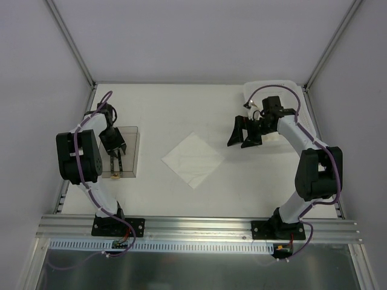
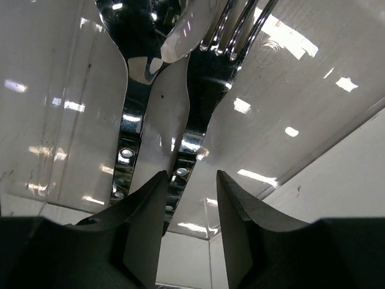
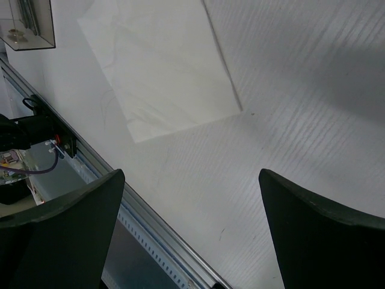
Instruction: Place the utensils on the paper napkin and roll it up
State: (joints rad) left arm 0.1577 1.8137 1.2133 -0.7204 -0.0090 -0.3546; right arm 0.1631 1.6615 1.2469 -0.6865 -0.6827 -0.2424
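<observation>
The utensils lie in a clear plastic box point(image 1: 128, 151) at the table's left. In the left wrist view a spoon bowl point(image 2: 179, 37), fork tines point(image 2: 240, 30) and a shiny handle point(image 2: 161, 123) run away from me. My left gripper point(image 2: 191, 180) is down in the box with its jaws a little apart over the handle ends, holding nothing; it also shows in the top view point(image 1: 115, 164). The paper napkin point(image 1: 193, 159) lies flat, diamond-wise, at the table's middle, and shows in the right wrist view point(image 3: 162, 66). My right gripper point(image 1: 245, 134) hovers wide open right of the napkin point(image 3: 191, 205).
A white basket point(image 1: 284, 87) stands at the back right corner behind the right arm. An aluminium rail point(image 1: 199, 226) runs along the near edge. Grey walls and frame posts close the sides and back.
</observation>
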